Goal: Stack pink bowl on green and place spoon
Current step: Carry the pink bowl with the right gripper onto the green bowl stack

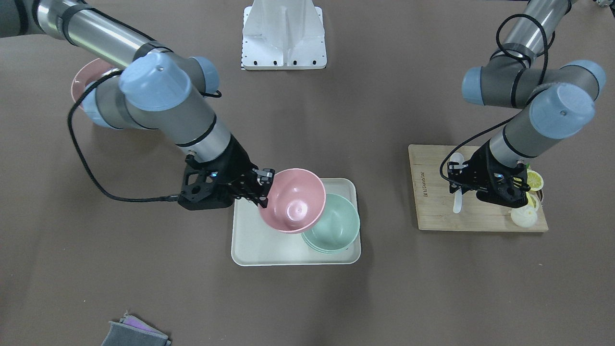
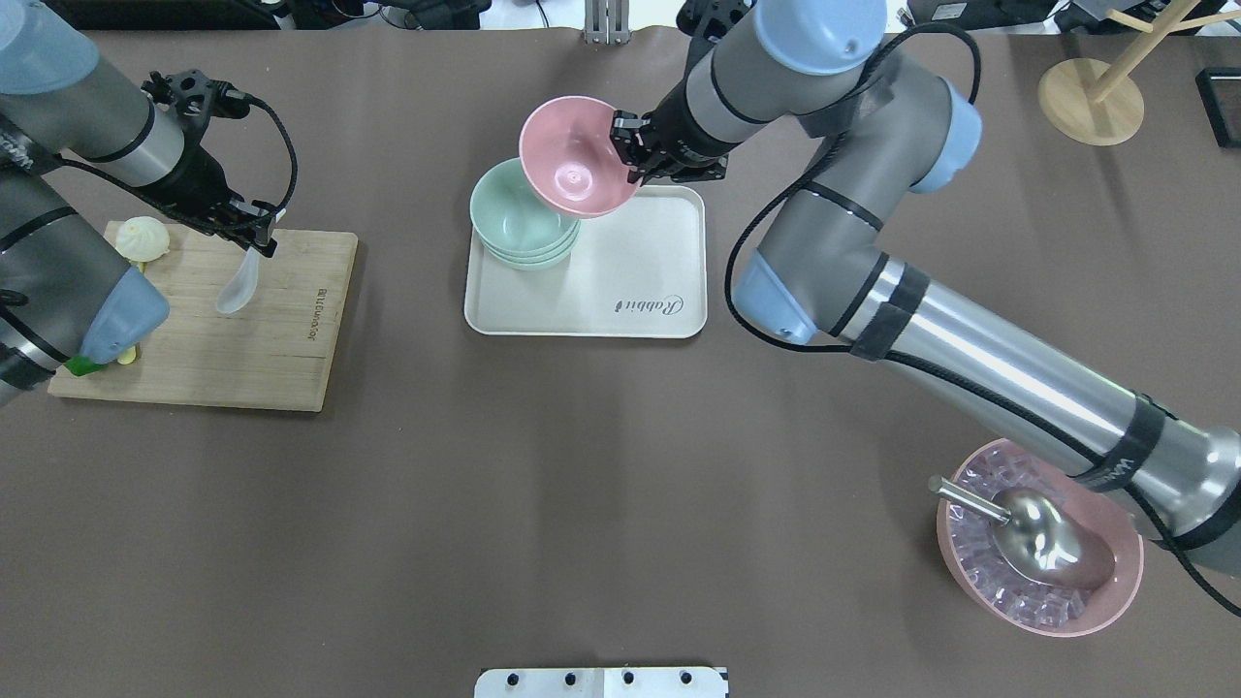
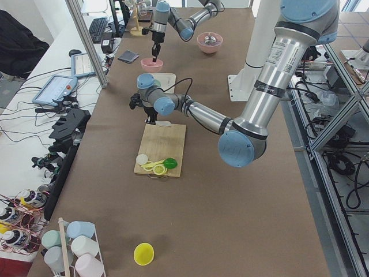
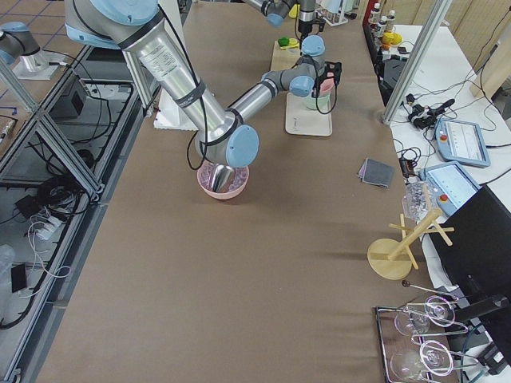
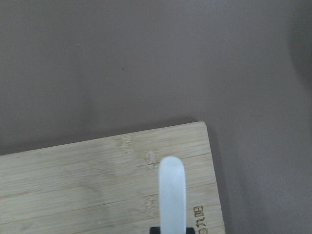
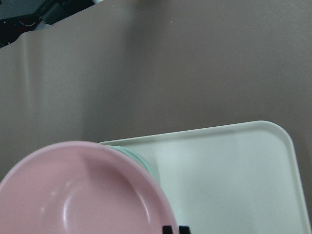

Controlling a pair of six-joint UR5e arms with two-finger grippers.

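Note:
My right gripper (image 1: 263,185) (image 2: 625,145) is shut on the rim of the pink bowl (image 1: 293,202) (image 2: 572,160) (image 6: 83,195). It holds the bowl tilted above the white tray (image 1: 259,245) (image 2: 630,281) (image 6: 234,180), partly over the stacked green bowls (image 1: 336,226) (image 2: 509,218) in the tray's corner. My left gripper (image 1: 456,180) (image 2: 257,237) is shut on the white spoon (image 1: 458,202) (image 2: 238,286) (image 5: 172,195), over the wooden cutting board (image 1: 432,206) (image 2: 271,339) (image 5: 73,185).
A white bun (image 2: 143,236) (image 1: 523,216) and lemon slices (image 1: 534,180) lie on the board. A pink bowl of ice with a metal scoop (image 2: 1037,553) sits near the right arm. A grey cloth (image 1: 134,331) and a wooden stand (image 2: 1091,97) lie at the table's far edge.

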